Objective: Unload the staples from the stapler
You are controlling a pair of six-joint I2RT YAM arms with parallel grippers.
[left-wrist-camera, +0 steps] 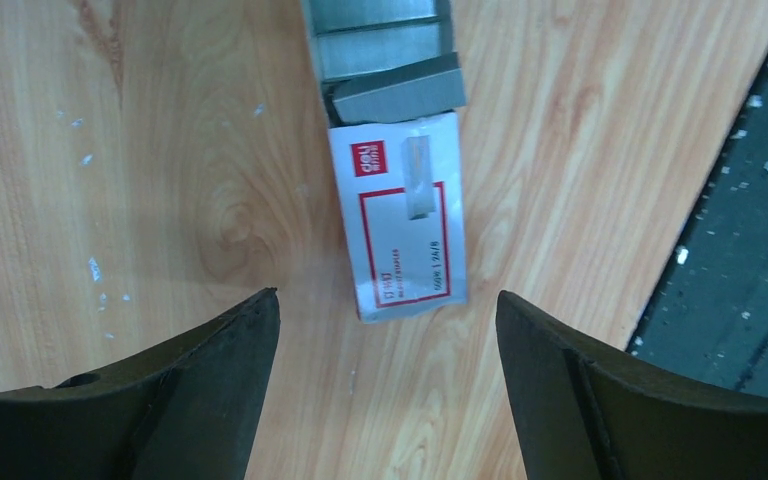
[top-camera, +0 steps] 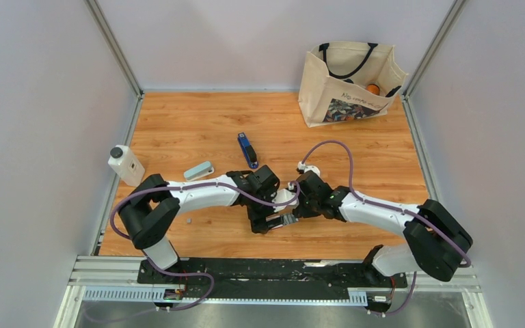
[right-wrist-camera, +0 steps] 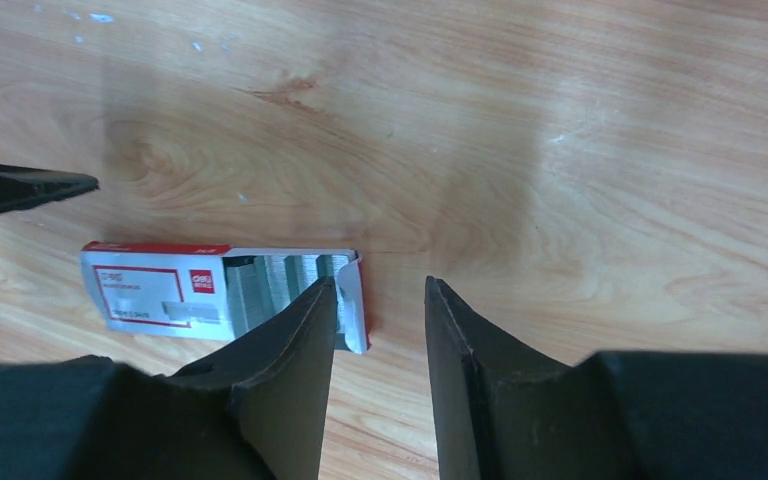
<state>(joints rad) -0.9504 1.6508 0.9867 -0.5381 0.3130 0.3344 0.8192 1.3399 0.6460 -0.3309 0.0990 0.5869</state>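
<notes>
Looking down from above, I see the small blue stapler with the black top (top-camera: 247, 149) lying on the wooden worktop (top-camera: 198, 123), close beside my left arm's wrist. No pincer touches it. My left pincer (left-wrist-camera: 388, 297) is spread wide and holds nothing. It hangs over the little white-and-red cardboard box (left-wrist-camera: 405, 230). My right pincer (right-wrist-camera: 380, 285) is released too, with a smaller gap and nothing in it, right at the open end of the same box. Rows of grey metal staples (left-wrist-camera: 385, 50) show inside that open end. I think the unloading may be mostly done, with a loose strip of staples still to be put in the box. But I cannot see inside the stapler from here, so it could have some in it. What is left, I think, is to put the loose strip in the box.
</notes>
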